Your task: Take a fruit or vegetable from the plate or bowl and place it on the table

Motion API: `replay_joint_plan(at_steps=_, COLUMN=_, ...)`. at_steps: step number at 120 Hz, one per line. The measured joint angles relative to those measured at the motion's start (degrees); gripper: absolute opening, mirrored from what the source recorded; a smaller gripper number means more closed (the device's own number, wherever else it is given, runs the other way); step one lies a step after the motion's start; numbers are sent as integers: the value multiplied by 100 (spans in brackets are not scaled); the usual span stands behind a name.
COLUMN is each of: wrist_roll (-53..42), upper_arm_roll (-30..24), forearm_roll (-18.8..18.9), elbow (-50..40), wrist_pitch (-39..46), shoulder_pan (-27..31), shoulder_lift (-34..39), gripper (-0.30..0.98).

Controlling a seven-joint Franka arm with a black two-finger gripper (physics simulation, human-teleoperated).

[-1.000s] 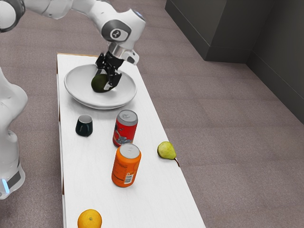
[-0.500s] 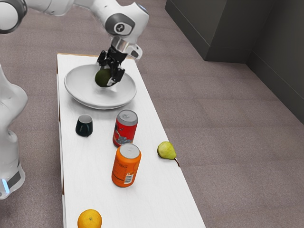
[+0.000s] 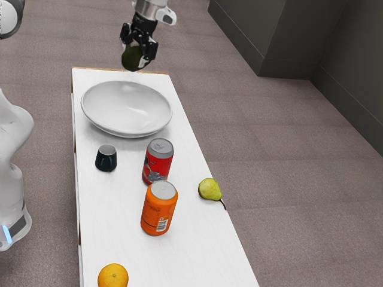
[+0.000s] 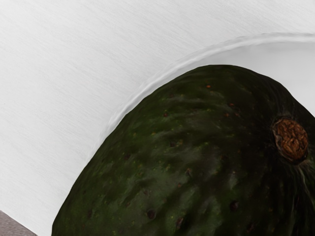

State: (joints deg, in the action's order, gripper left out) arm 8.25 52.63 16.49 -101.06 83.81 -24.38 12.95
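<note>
- Fingers of the black gripper (image 3: 138, 51) stand apart by the avocado's width, one on each side of it, clamped on the fruit.
- The avocado (image 3: 131, 59) hangs in the air above the bowl's level, seen against the table's far end; the wrist view shows its brown stem scar (image 4: 291, 139).
- The bowl (image 3: 126, 109), white and wide, sits upright near the table's two far corners.
- Farther along the white table (image 3: 111, 209), a dark cup (image 3: 106, 159) stands near the long edge on the exterior view's left.
- A red can (image 3: 157, 167) stands upright about mid-width, with an orange can (image 3: 159, 210) just beside it, toward the near end.
- A green pear (image 3: 209, 189) lies at the long edge on the exterior view's right, its stem pointing outward.
- An orange (image 3: 113, 277) rests farthest from the bowl, near the left long edge.
</note>
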Motion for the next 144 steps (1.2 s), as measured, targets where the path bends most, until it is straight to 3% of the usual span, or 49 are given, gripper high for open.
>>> replay_joint_plan(at_steps=14, wrist_roll=-119, upper_arm_roll=566, forearm_roll=-496, elbow=530, wrist_pitch=-23, shoulder_pan=176, shoulder_lift=-893, gripper=25)
replay_joint_plan(at_steps=34, wrist_roll=-379, upper_arm_roll=583, forearm_roll=-1424, elbow=928, wrist_pitch=-42, shoulder_pan=1378, shoulder_lift=-1970, gripper=24)
replay_joint_plan(at_steps=40, wrist_roll=-463, upper_arm_roll=122, forearm_roll=-1666, elbow=1156, wrist_pitch=-75, shoulder_pan=2240, shoulder_lift=-2261, gripper=24)
replay_joint_plan(at_steps=50, wrist_roll=-606, upper_arm_roll=-1486, forearm_roll=-1984, elbow=1663, wrist_pitch=-203, shoulder_pan=4282, shoulder_lift=-2751, gripper=24)
replay_joint_plan(at_steps=59, wrist_roll=-722, upper_arm_roll=-2087, forearm_roll=-2139, elbow=1816, wrist_pitch=-292, shoulder_pan=5006, shoulder_lift=-2885, gripper=24)
replay_joint_plan(at_steps=72, wrist_roll=-866, upper_arm_roll=-2277, forearm_roll=-2251, elbow=1858, wrist_pitch=-373, shoulder_pan=5201, shoulder_lift=-2927, gripper=25)
replay_joint_plan(at_steps=81, wrist_roll=-946, upper_arm_roll=-2382, forearm_roll=-2303, elbow=1867, wrist_pitch=-409, shoulder_pan=5202, shoulder_lift=-2987, gripper=45)
replay_joint_plan(at_steps=93, wrist_roll=-1033, upper_arm_roll=-2441, forearm_roll=-2347, elbow=1869, wrist_pitch=-440, shoulder_pan=5179, shoulder_lift=-3018, gripper=56)
replay_joint_plan(at_steps=144, wrist_roll=-1275, upper_arm_roll=-2224, forearm_roll=-2419, elbow=1867, wrist_pitch=-538, shoulder_pan=5230, shoulder_lift=-2863, gripper=68)
